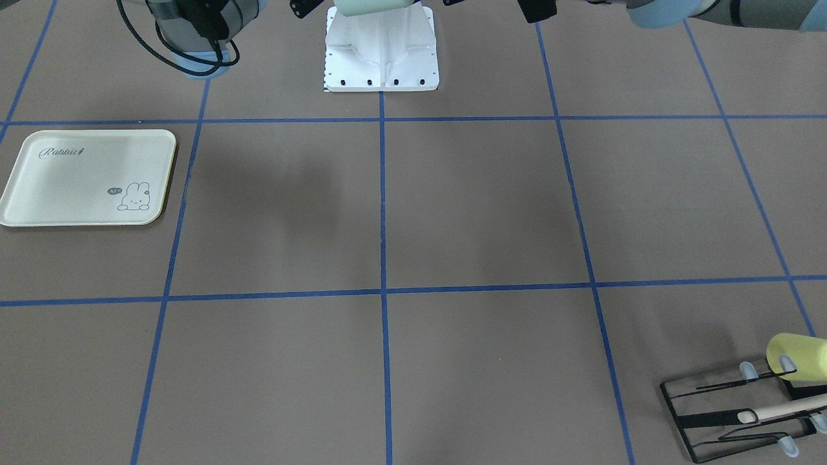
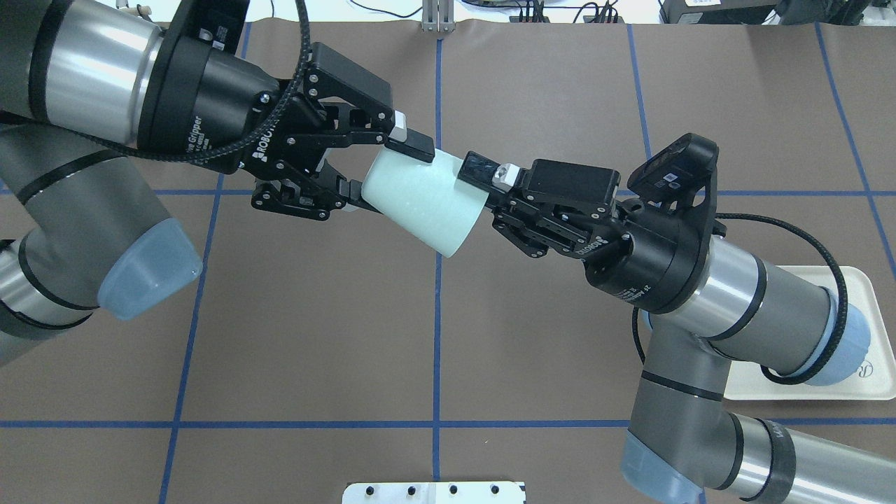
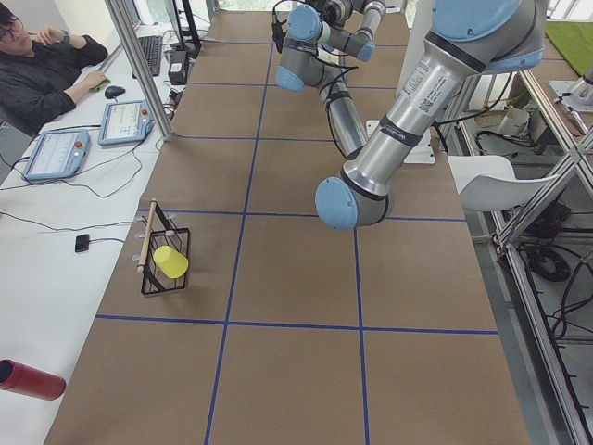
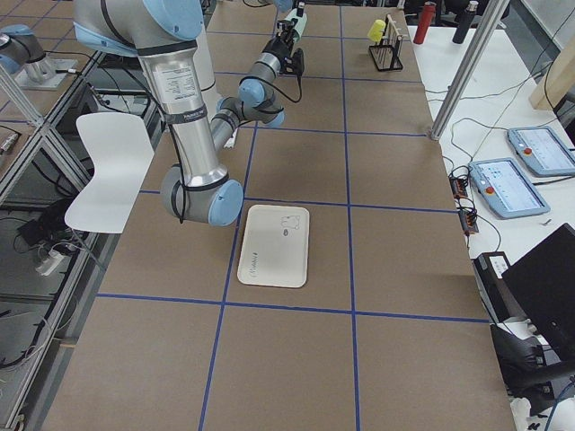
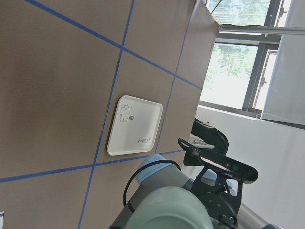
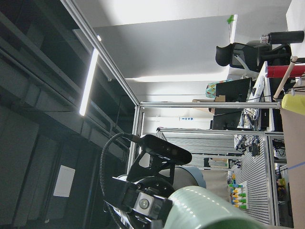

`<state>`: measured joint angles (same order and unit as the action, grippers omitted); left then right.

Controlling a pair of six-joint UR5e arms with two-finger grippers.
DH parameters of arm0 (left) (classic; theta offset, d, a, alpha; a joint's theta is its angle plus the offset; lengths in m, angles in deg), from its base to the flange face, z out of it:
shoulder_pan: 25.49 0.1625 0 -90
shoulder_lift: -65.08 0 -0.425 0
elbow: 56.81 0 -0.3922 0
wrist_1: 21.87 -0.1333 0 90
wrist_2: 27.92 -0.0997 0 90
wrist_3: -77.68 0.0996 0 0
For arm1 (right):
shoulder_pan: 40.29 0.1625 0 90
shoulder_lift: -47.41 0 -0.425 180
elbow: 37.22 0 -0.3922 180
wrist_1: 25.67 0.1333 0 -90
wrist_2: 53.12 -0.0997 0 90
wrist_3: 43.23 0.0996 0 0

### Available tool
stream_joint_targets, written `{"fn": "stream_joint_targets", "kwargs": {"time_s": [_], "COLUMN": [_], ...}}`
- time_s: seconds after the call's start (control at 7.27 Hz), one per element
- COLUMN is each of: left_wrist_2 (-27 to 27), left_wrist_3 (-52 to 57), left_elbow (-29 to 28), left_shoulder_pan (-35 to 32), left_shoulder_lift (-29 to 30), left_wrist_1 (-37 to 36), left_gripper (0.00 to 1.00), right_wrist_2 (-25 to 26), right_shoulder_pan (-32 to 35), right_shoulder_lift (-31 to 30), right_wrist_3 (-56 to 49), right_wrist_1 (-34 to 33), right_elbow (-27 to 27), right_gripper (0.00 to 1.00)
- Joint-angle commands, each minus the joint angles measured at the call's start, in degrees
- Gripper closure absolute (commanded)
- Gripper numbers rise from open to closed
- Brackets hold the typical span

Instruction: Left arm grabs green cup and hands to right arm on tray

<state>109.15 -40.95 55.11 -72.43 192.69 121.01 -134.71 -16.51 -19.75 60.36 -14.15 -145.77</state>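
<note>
The pale green cup (image 2: 427, 203) hangs on its side in the air between both arms, above the table's middle. My left gripper (image 2: 381, 169) is shut on its narrow base end, one finger on each side. My right gripper (image 2: 486, 185) reaches in from the right at the wide rim. One of its fingers (image 2: 483, 170) lies on the cup's outer wall and the other is hidden, so I cannot tell whether it is shut. The cream tray (image 1: 87, 177) lies flat on the table with nothing on it, partly under my right arm (image 2: 735, 301) in the overhead view. The cup's top also shows in the front-facing view, green cup (image 1: 375, 6).
A black wire rack (image 1: 723, 413) with a pale yellow cup (image 1: 798, 356) and a wooden stick stands at the far corner on my left side. The white robot base (image 1: 381, 58) is at the table's near edge. A person sits at a side desk (image 3: 42, 69).
</note>
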Motion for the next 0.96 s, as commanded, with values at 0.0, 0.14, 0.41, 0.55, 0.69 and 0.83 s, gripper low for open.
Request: {"fn": "stream_joint_targets", "kwargs": {"time_s": [0.0,0.14,0.41,0.55,0.69,0.83], "left_wrist_2": [0.0,0.0,-0.2,-1.4,-1.7,-1.7], "left_wrist_3": [0.5,1.7,8.7,8.9,9.0,9.0], "left_elbow": [0.0,-0.1,-0.6,-0.7,-0.8,-0.9], "left_shoulder_pan": [-0.1,-0.3,-0.8,-0.9,-1.1,-1.4], "left_shoulder_lift": [1.2,2.0,1.8,1.5,1.5,1.4], "left_wrist_1": [0.1,0.0,-0.6,-0.8,-0.8,-0.8], "left_gripper": [0.0,0.0,0.0,0.0,0.0,0.0], "right_wrist_2": [-0.1,-0.1,-0.3,-0.3,-0.4,-0.4], "right_shoulder_pan": [0.0,0.0,0.2,0.4,0.7,1.1], "right_shoulder_lift": [-0.1,0.0,-0.1,-0.1,-0.5,-0.9], "right_wrist_3": [-0.2,-0.2,-0.1,-0.1,0.1,0.3], "right_wrist_1": [0.0,0.0,0.6,0.7,0.9,1.0], "right_elbow": [0.1,0.0,-0.3,-0.5,-1.2,-1.8], "right_gripper": [1.0,1.0,1.0,1.0,1.0,1.0]}}
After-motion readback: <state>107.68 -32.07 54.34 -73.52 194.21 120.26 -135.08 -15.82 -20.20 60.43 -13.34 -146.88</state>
